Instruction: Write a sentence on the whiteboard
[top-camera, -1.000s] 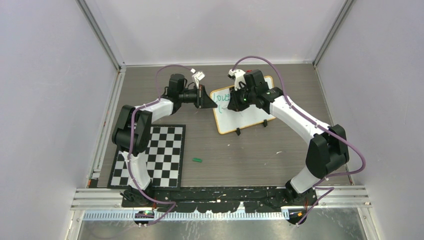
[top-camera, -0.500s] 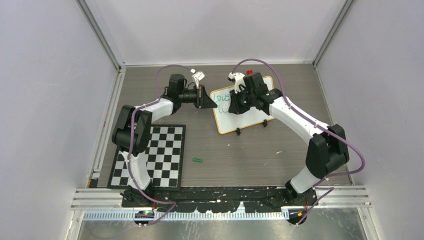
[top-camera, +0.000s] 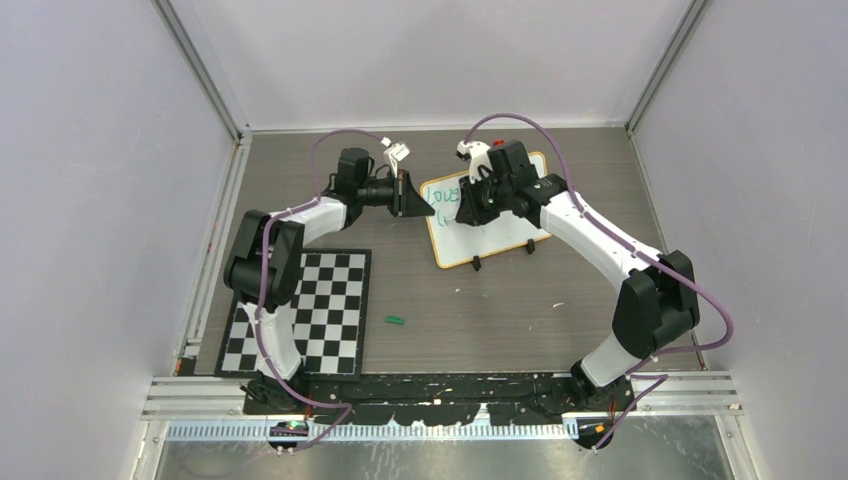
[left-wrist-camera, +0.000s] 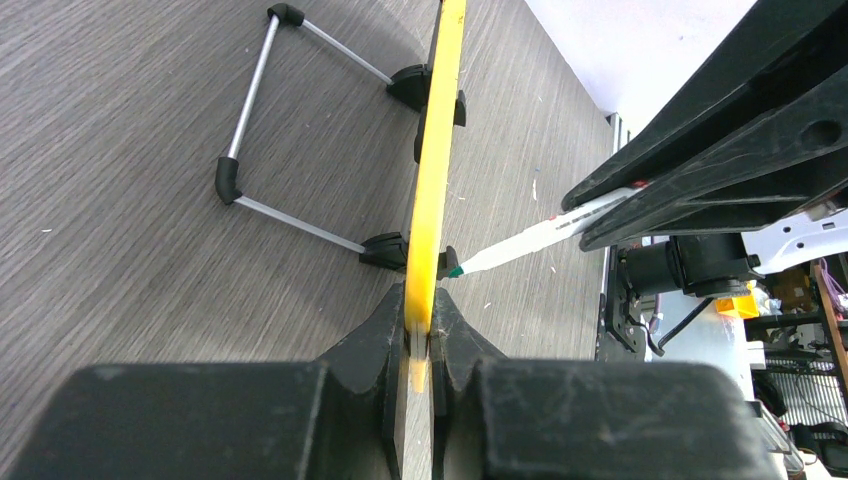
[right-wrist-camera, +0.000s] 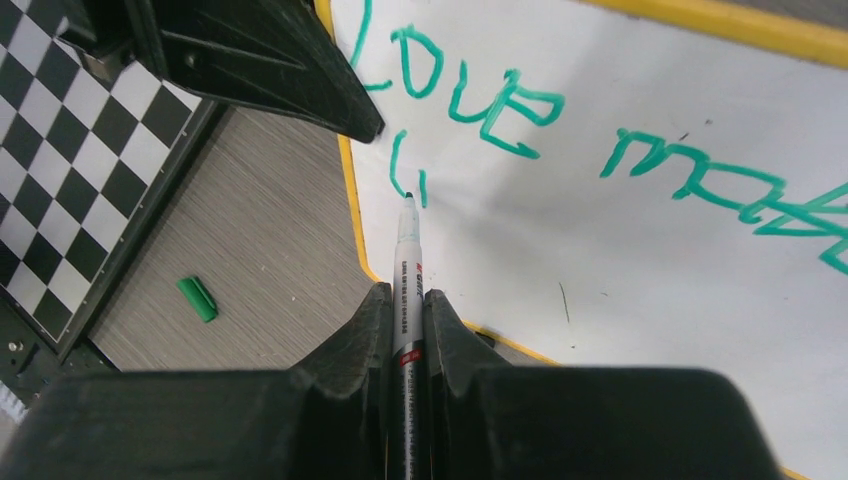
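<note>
While the whiteboard (top-camera: 492, 238) stands propped at the far middle of the table (top-camera: 520, 320), both arms meet at its left end.

Left arm (top-camera: 305, 215): reaches in from the left. Left jaws closed tight on the board's yellow frame edge, one finger (left-wrist-camera: 385, 330) on each face. Left wrist view shows the board edge-on, with black feet (left-wrist-camera: 385, 250) at its base and a wire stand (left-wrist-camera: 250, 130) folded out behind it.

Right arm (top-camera: 600, 240): comes over from the right, wrist above the board face. Right jaws pinched on a marker (right-wrist-camera: 407, 270), gripping the barrel with the tip pointing forward. Tip hovers just off the white surface near the left frame edge, below the first line of writing.

Sentence (right-wrist-camera: 480, 105): green ink. Top line reads "Love", then the start of a second word running off the right of the wrist view. Second line is only a couple of short strokes, right at the marker tip.

Also noted: a green cap (top-camera: 394, 321) lies loose on the table, in front of the board and well apart from it. Checkerboard mat (top-camera: 320, 315) lies flat at near left, beside the left arm's base.
</note>
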